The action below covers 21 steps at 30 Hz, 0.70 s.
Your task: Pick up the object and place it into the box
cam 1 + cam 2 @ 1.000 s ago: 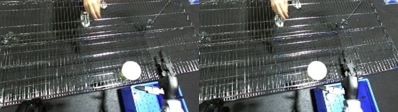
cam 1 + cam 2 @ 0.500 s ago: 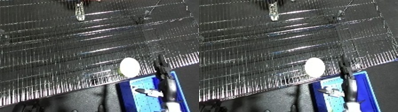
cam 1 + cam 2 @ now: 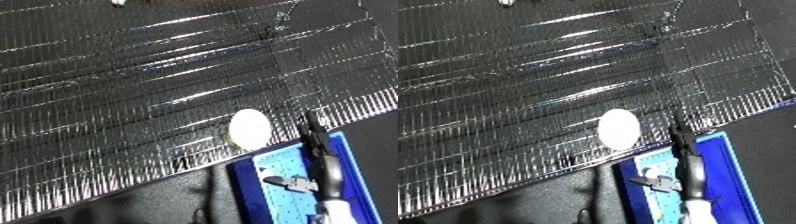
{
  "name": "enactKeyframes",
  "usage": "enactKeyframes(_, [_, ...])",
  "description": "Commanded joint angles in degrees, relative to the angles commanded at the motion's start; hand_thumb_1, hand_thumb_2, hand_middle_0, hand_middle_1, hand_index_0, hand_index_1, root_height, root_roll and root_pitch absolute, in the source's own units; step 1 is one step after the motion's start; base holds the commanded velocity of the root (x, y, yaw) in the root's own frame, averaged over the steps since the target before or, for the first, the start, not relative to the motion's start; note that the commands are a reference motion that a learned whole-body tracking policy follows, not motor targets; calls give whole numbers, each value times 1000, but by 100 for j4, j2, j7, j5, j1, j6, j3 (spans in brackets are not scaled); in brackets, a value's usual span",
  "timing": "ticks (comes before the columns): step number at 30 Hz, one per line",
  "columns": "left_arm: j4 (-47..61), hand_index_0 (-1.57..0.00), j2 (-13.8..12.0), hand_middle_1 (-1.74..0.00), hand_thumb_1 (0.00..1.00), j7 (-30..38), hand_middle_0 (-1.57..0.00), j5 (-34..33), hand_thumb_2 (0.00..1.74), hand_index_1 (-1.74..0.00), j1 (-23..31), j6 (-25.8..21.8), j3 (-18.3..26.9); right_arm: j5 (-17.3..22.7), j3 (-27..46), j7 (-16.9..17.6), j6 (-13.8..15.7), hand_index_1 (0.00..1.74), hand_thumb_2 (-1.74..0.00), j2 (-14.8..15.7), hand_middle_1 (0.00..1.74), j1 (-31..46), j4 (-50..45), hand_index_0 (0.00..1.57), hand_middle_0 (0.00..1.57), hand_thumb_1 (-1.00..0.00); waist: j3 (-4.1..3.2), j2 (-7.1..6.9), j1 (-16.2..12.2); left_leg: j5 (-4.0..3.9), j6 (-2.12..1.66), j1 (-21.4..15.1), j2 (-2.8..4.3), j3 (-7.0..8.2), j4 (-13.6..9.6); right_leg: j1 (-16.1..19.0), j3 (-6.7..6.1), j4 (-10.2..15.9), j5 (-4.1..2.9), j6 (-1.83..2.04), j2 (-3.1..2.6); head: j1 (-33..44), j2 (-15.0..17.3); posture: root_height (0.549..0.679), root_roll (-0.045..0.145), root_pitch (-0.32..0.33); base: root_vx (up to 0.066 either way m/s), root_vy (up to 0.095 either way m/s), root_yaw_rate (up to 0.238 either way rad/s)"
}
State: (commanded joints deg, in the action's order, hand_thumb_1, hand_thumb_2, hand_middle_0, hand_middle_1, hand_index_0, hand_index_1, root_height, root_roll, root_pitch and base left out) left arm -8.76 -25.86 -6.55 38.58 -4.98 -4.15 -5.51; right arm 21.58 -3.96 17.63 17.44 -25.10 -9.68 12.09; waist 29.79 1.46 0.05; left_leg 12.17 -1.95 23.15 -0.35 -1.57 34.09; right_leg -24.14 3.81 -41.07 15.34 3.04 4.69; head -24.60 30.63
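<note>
right hand fingers straight and close together, pointing up, blue bin cut off at bottom edge, left hand unseen

Worktop: a big, shiny wire grid that fills most of the view.
Floor: dark, below the grid's front edge.
Small pale thing: at the top edge, too cut off to tell.

Right hand reaching up from the lower right edge, black and slim, seen edge-on. Fingers straight and close together, pointing up and away. Thumb sticking out to the left. White wrist just showing at the bottom edge.
</note>
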Motion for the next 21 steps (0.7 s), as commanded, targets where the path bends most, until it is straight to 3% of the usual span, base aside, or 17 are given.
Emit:
enactKeyframes(10, [55,-1570,-48,-1740,1000,113,-1570,-26,1740,-1740,-96,58,-74,-5,-74,-74,-105,0,0,-48,0,-346,11,0,0,0,0,76,43,77,9,461,-20,-10,290,-455,-2,-310,63,-34,10,-120,-192,642,59,69,1,-26,20])
enactKeyframes(21, [112,-1570,-91,-1740,1000,253,-1570,-12,1740,-1740,-245,149,-153,13,-161,-146,-184,0,0,-79,0,-857,83,0,0,0,0,148,128,106,20,778,-46,-17,408,-789,24,-491,82,-46,33,-182,-425,637,57,101,10,-13,41])
